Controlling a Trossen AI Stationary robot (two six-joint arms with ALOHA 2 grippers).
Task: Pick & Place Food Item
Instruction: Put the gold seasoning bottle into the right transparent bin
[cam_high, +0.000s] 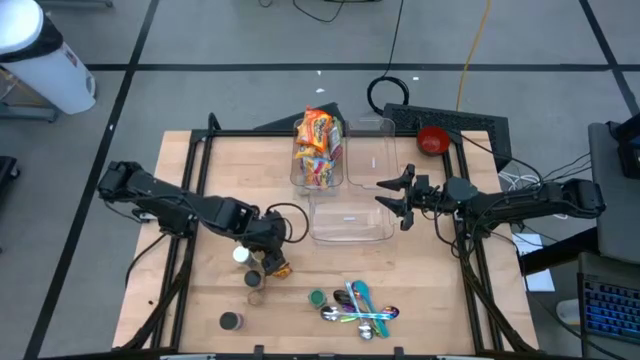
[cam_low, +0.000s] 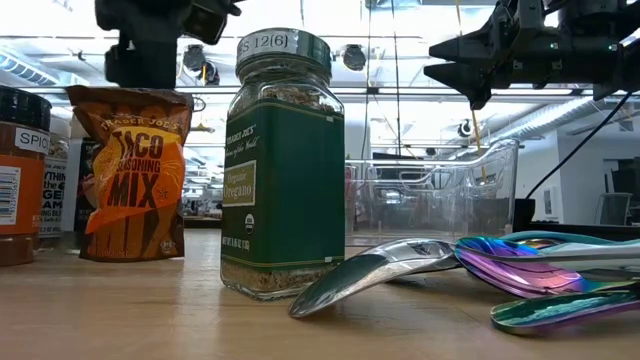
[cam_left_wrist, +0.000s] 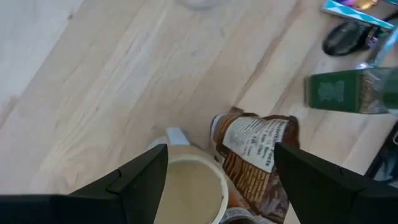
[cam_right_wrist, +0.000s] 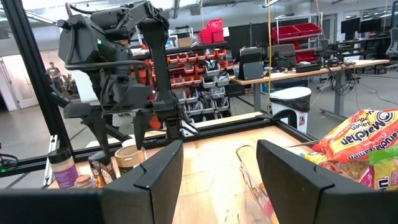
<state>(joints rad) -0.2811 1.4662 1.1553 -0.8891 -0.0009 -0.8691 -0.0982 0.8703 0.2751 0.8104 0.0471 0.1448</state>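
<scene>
left hand (cam_high: 262, 254) spread, above taco mix pouch (cam_high: 277, 266) and white-lidded jar (cam_high: 242, 255); right hand (cam_high: 392, 192) spread, at 3 o'clock of clear bin (cam_high: 350, 215).

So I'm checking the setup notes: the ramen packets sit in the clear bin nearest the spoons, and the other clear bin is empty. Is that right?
Not quite. The ramen packets sit in the clear bin farther from the spoons, toward the table's back edge. The clear bin nearest the spoons is the empty one. The high view shows this.
</scene>
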